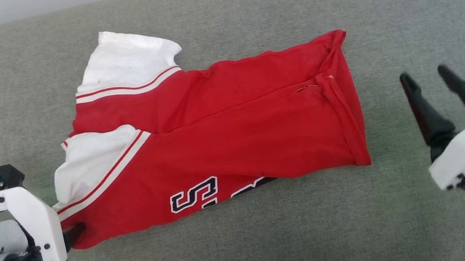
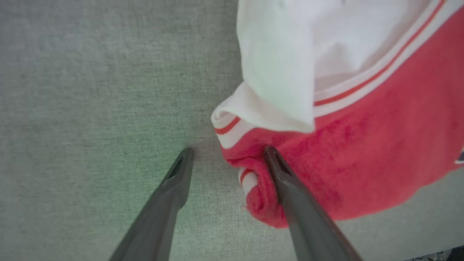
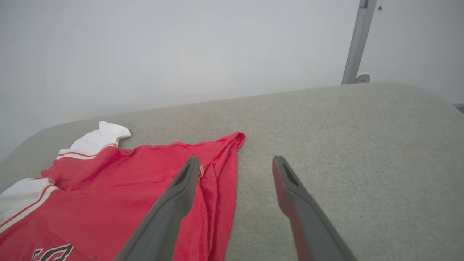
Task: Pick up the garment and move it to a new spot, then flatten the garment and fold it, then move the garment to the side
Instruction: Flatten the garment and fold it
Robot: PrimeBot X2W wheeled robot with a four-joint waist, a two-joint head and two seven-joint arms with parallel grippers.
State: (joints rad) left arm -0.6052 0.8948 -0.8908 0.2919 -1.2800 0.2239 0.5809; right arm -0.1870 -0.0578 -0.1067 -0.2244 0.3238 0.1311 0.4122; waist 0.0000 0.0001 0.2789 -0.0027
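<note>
Garment (image 1: 236,125): we find it folded, middle of the surface (image 1: 251,249).
Left gripper (image 2: 228,150): low, jaws wide astride its near-left corner.
Right gripper (image 1: 425,73): jaws wide, empty, right of hem.

A counter (image 1: 252,258) padded in grey-green woven cloth spreads wide, its far edge rounded. Behind the counter rises a plain pale wall (image 3: 163,50), evenly lit. Beyond the counter's far edge a grey metal pole (image 3: 357,40) stands upright against that wall, with a small round fitting (image 3: 362,78) at its foot.
</note>
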